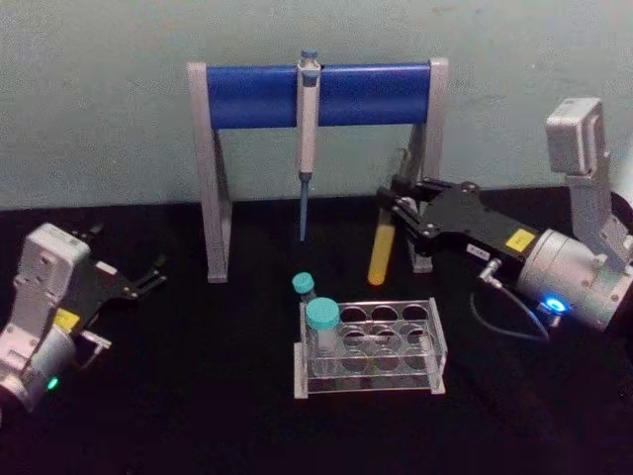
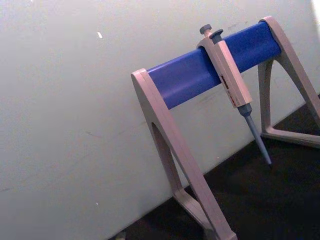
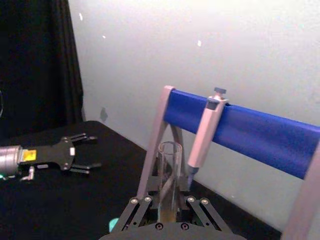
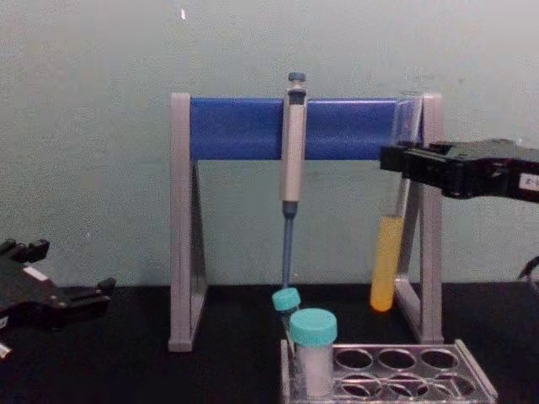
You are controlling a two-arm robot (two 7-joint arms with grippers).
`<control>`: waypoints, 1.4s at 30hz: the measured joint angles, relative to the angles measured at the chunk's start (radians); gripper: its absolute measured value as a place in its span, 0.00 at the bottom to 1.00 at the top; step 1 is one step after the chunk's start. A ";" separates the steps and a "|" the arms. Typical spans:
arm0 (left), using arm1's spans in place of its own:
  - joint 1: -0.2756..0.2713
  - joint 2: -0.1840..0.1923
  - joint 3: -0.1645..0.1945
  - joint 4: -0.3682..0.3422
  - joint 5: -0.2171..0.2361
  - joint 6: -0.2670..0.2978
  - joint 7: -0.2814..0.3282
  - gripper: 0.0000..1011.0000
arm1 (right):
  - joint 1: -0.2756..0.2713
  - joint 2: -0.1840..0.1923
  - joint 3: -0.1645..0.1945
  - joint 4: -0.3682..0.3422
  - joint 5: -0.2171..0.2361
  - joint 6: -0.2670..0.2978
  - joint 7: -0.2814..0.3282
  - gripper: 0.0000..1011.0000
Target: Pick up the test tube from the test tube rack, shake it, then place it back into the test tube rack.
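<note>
Lower centre of the head view: low clear plastic test tube rack (image 1: 396, 368) with round holes, on the black table (image 1: 198, 406). Two short teal-capped vials (image 1: 321, 315) at its left end.

Lower left: my left gripper (image 1: 153, 275), low over the table, jaws apart, holding nothing.

Right of centre: my right gripper (image 1: 394, 210), jaws clamped on the top of the long clear glass test tube (image 1: 378, 255). The tube is upright with yellow-orange liquid in its lower part, out of the rack, above and behind it.

Farthest back: grey-and-blue pipette stand (image 1: 257, 96) with one grey pipette (image 1: 308, 129) hanging from it.
</note>
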 joint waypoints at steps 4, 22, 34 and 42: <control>0.000 0.000 0.000 0.000 0.000 0.000 0.000 0.99 | -0.021 0.017 0.019 -0.017 0.000 0.003 -0.011 0.23; 0.000 0.000 0.000 0.000 0.000 0.000 0.000 0.99 | -0.109 0.067 0.024 -0.110 0.034 0.016 0.024 0.23; 0.000 0.000 0.000 0.000 0.000 0.000 0.000 0.99 | -0.015 0.006 -0.014 -0.019 0.025 0.012 0.019 0.23; 0.000 0.000 0.000 0.000 0.000 0.000 0.000 0.99 | 0.003 0.001 -0.012 0.000 0.019 0.013 0.005 0.23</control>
